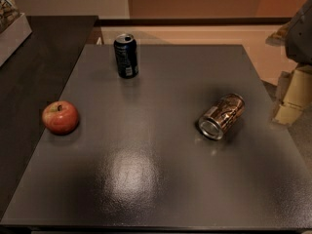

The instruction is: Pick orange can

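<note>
The orange can (222, 116) lies on its side on the right part of the dark grey table (146, 179). Its body is brownish-orange and gold, and its shiny silver end faces the front left. My gripper (292, 97) hangs at the right edge of the view, just past the table's right edge. It is to the right of the can, apart from it, and holds nothing. Part of the gripper is cut off by the edge of the view.
A dark blue can (126, 55) stands upright at the back of the table, left of centre. A red apple (60, 117) sits near the left edge. A darker counter (34, 67) adjoins the table on the left.
</note>
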`<state>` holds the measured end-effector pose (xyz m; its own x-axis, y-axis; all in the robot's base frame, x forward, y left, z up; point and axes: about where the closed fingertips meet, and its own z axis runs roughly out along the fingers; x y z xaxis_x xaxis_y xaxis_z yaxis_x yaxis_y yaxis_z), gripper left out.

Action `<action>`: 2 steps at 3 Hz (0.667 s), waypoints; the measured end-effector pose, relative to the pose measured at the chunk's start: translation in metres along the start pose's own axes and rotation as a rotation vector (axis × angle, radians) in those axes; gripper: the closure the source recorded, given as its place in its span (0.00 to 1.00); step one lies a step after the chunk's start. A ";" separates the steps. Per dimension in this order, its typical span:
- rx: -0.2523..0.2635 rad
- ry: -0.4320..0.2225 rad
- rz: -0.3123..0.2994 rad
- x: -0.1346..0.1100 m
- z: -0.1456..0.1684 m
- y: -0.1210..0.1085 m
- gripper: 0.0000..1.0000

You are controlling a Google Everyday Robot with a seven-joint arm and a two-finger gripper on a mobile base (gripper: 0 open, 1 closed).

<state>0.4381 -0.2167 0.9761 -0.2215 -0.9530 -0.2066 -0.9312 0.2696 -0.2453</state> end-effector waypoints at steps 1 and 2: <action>0.000 0.000 0.000 0.000 0.000 0.000 0.00; -0.026 -0.009 -0.079 -0.014 0.006 0.001 0.00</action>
<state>0.4424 -0.2026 0.9727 -0.1447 -0.9699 -0.1958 -0.9528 0.1899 -0.2368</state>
